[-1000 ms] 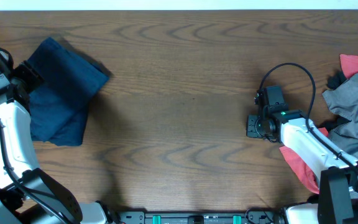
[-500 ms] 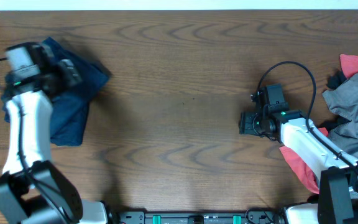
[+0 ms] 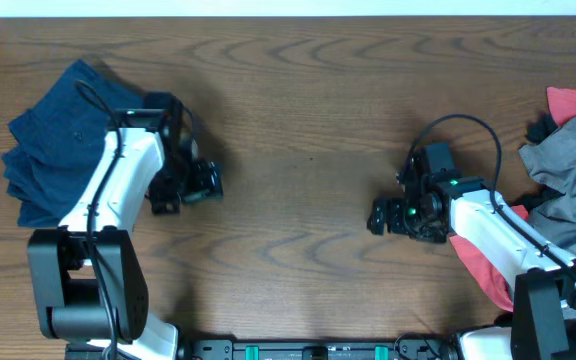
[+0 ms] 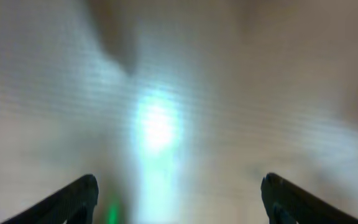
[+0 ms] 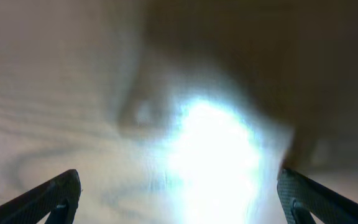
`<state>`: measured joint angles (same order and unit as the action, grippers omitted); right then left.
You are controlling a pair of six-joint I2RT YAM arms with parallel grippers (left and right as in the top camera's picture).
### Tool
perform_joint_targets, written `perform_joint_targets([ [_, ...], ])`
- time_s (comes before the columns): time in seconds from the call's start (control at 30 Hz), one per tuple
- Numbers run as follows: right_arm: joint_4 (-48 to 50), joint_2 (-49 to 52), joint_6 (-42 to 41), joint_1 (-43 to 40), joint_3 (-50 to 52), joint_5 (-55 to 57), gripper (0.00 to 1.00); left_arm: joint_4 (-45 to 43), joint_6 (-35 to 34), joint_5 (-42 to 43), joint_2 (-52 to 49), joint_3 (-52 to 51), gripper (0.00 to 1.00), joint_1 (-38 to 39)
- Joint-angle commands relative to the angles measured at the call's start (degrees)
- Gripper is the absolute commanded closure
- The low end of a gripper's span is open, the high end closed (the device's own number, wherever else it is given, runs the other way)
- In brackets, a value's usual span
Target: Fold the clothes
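Table [image 3: 298,90]: dark brown wood grain, filling nearly the whole overhead view, with a pale strip along the top edge.

Left arm [image 3: 113,185]: white links rising from the lower left of the frame and angling right. Its upper part lies over the right edge of the shorts.

Right arm [image 3: 488,225]: white links running from the lower right corner up and to the left, with a black cable [image 3: 468,120] looping above the wrist.

Navy-blue shorts [image 3: 53,150]: a folded stack in the upper left of the frame, flat on the table, with layered edges showing along its left side.

Grey garment [image 3: 573,175]: a crumpled heap at the right edge of the frame, just beside the right arm.

Coral-red garment [image 3: 568,100]: one part peeks out above the grey heap at the upper right, and another shows below the right arm at the lower right.

Left claw [image 3: 203,185]: left of centre over bare wood, just right of the shorts and not touching them. In the blurred wrist view [image 4: 179,202] its two dark fingertips stand wide apart with nothing between them.

Right claw [image 3: 380,217]: right of centre over bare wood, well apart from the garments at the right. In the wrist view [image 5: 179,199] it is spread wide and empty, with glare on the wood ahead.
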<state>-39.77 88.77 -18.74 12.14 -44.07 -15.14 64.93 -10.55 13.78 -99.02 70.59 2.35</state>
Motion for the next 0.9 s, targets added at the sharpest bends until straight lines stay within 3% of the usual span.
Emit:
perform_joint_targets([
  [0.0,-4.39,-0.04,-3.54,0.26,0.0,-2.47,0.01,6.32,-1.42,0.17,0.13,0.02,0.15,1.88],
  [0.13,-11.5,-0.13,-3.54,0.24,0.0,-5.22,0.01,13.18,-1.38,0.17,0.37,-0.22,0.15,4.11],
  [0.33,-13.84,-5.77,-4.15,0.31,0.0,-2.49,0.01,11.87,-1.38,0.15,7.91,-2.6,0.15,7.61],
  [0.5,-12.57,-18.56,-6.16,1.53,0.0,5.66,0.01,5.09,-1.4,-0.79,22.14,-6.03,0.15,9.7],
  [0.83,-11.43,-46.86,-11.85,13.09,0.83,24.44,0.01,-9.4,1.46,-6.73,60.15,-19.74,0.14,10.21],
  [0.87,-11.43,-48.72,-11.93,13.81,1.09,25.83,0.01,-10.45,1.46,-7.8,63.17,-20.68,0.04,10.23],
])
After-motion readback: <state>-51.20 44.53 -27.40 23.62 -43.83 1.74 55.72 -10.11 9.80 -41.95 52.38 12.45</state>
